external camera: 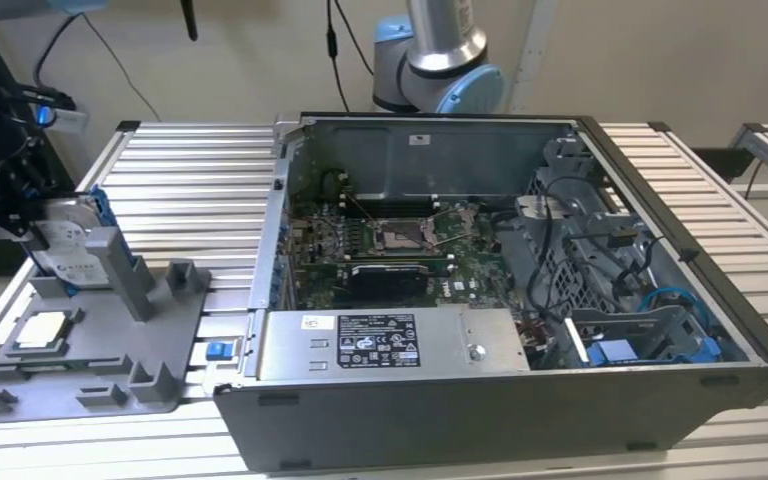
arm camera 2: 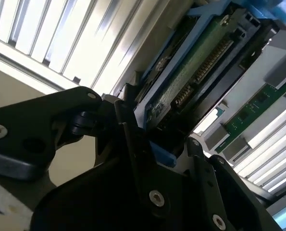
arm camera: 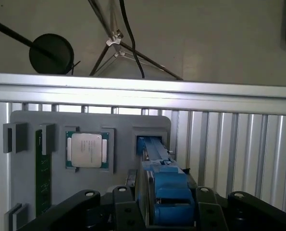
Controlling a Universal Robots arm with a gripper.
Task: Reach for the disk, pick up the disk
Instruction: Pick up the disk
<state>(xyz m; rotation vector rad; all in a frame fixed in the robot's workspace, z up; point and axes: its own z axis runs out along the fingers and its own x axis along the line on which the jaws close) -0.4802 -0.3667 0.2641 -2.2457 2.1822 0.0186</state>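
In the exterior view, a slatted metal desk carries an open computer case and, to the exterior view's left of it, a grey fixture tray. The disk stands on edge in an upright holder at the far end of that tray, with its white label facing out and its blue bracket showing along one side. The black gripper is right up against the disk from the exterior view's left. A square processor chip lies flat in a pocket of the tray, nearer the camera.

In the second wrist view, the gripper has its black jaws on either side of the disk. The disk's green circuit board and connector pins are turned to the camera inside the blue bracket.

In the first wrist view, the disk is seen edge-on. The gripper has its jaws open on either side of the blue bracket, not pinching it. The disk's far end sits in a slot of the fixture tray. The processor chip lies just beside that slot, and a green memory stick is held further along.
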